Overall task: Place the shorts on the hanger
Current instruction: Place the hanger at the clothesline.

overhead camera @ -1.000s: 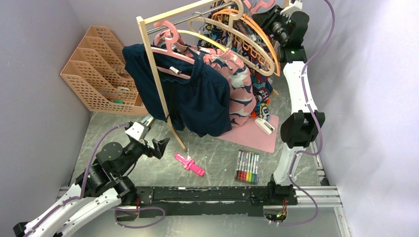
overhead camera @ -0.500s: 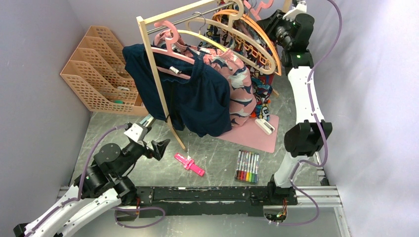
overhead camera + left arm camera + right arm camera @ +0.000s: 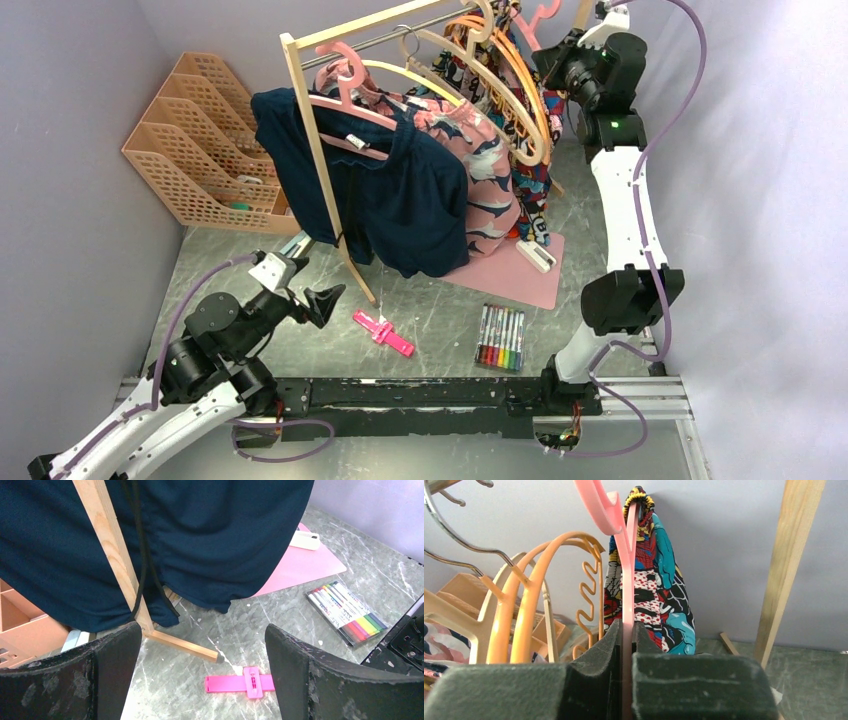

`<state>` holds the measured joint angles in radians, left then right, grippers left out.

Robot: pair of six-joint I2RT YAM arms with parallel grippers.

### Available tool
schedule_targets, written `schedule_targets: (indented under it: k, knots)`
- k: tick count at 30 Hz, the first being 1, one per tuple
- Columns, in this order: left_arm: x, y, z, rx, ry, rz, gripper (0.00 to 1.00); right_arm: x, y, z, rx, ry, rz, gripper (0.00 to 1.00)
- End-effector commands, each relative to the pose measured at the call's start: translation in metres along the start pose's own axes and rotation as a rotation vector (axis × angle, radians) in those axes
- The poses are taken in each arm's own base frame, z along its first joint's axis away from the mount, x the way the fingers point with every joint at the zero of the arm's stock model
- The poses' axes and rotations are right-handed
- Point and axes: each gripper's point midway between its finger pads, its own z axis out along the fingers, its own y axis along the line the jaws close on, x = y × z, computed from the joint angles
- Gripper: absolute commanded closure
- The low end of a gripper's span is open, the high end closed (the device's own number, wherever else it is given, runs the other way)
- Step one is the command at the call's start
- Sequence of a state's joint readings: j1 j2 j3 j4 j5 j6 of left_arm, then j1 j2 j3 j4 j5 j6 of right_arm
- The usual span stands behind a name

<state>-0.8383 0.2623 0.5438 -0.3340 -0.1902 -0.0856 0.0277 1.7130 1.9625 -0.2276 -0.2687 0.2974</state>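
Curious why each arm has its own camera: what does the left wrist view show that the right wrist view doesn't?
Only the left wrist view: the open left gripper, a navy garment, a pink clip and a marker set.

Only the right wrist view: the right gripper shut on the pink hanger, the comic-print shorts hanging against it, and orange hangers.

Both: parts of the wooden rack and the marbled tabletop.

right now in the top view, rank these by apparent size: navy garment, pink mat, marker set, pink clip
1. navy garment, clearly largest
2. pink mat, partly hidden by clothes
3. marker set
4. pink clip, as long as the markers but much narrower
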Motion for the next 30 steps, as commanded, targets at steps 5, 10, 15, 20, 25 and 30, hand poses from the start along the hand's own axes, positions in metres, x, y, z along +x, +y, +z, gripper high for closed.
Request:
schedule_targets:
  k: [5,10,15,20,25,30]
  knots:
    - [-0.013,-0.004,-0.002,0.027,-0.047,0.0,0.04,-0.039,-0.008,-0.016,0.072,-0.083,-0.057,1.0]
    - [-0.012,-0.003,-0.002,0.022,-0.044,0.0,0.03,-0.034,-0.024,-0.006,0.11,-0.076,-0.05,1.0]
    - [-0.011,-0.001,-0.001,0.012,-0.043,0.002,0.03,-0.025,-0.047,0.004,0.154,-0.065,-0.03,1.0]
    - [-0.011,-0.001,-0.001,0.009,-0.043,0.003,0.03,-0.028,-0.054,0.011,0.152,-0.088,0.0,1.0]
    - [-0.011,0.0,-0.001,0.007,-0.044,0.002,0.03,-0.038,-0.061,0.016,0.19,-0.129,0.02,1.0]
    - [-0.012,-0.001,-0.001,0.009,-0.046,0.003,0.03,-0.045,-0.07,0.016,0.247,-0.145,0.01,1.0]
